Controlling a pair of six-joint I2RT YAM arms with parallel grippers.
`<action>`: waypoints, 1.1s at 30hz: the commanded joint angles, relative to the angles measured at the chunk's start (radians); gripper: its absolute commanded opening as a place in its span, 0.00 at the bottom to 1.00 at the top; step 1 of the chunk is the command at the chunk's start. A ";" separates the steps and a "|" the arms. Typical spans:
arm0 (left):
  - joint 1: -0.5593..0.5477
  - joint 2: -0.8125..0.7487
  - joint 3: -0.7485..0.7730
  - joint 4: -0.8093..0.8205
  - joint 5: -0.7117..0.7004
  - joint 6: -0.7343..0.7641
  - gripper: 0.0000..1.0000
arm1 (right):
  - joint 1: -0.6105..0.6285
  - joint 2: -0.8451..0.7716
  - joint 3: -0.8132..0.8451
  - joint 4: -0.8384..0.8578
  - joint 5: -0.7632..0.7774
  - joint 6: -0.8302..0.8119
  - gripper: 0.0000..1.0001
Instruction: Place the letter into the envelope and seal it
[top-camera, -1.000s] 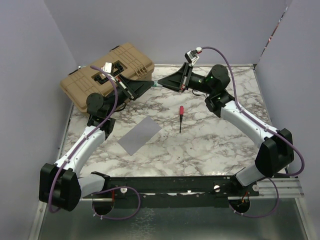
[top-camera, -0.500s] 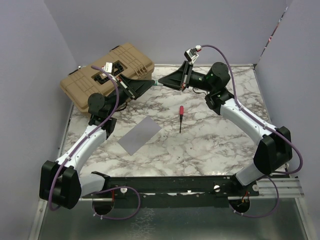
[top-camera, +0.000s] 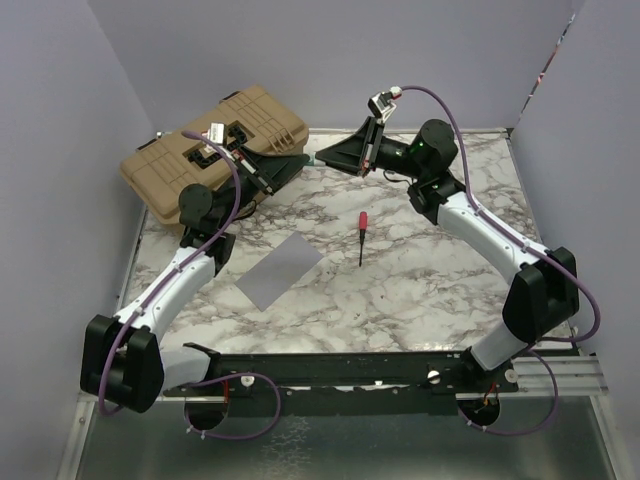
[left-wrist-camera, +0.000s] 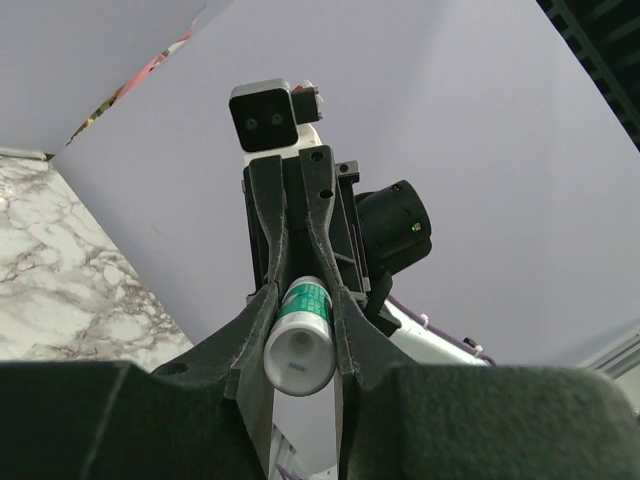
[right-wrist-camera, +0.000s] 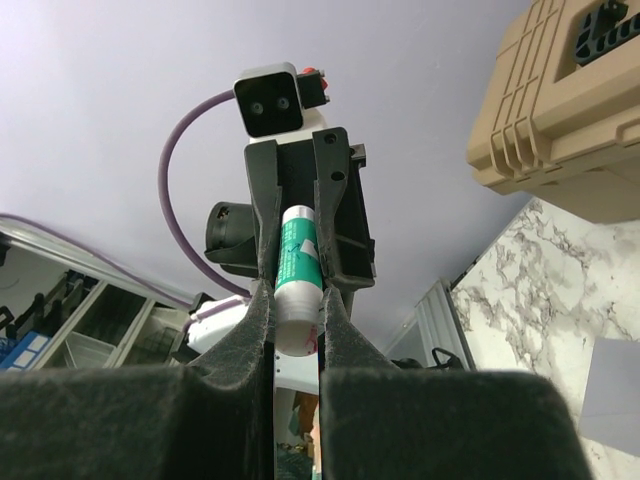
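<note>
Envelope, a flat pale grey paper rectangle (top-camera: 279, 272), is lying on the white marble-patterned tabletop (top-camera: 420, 280), with neither arm touching it. It is sitting turned like a diamond, its long axis running from near-left to far-right. I cannot tell which edge is carrying the flap. The thin tan letter is not showing in any view.

Beyond the envelope's far end and raised off the table, the black left gripper (top-camera: 292, 166) and black right gripper (top-camera: 324, 160) are both clamping one white glue stick with a green label (right-wrist-camera: 297, 285). Its length is running from one gripper to the other.

Against a second ago, the pair is riding slightly farther from the envelope, both arms shifting level. That is looking like glue being readied, so sealing is not yet beginning.

A red-handled screwdriver (top-camera: 361, 236) is lying near the envelope's far-right corner, apart from it. A big tan hard-plastic case (top-camera: 215, 150) is standing well beyond the envelope to the far left.
</note>
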 joint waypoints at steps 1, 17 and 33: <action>-0.154 0.086 0.010 -0.169 0.208 0.054 0.00 | 0.135 0.043 0.055 0.000 -0.050 -0.001 0.00; -0.096 -0.096 0.042 -0.630 -0.111 0.360 0.62 | -0.036 -0.116 -0.126 -0.290 0.087 -0.191 0.00; -0.092 -0.310 -0.087 -1.104 -0.515 0.556 0.99 | -0.044 0.184 -0.208 -0.430 0.332 -0.415 0.00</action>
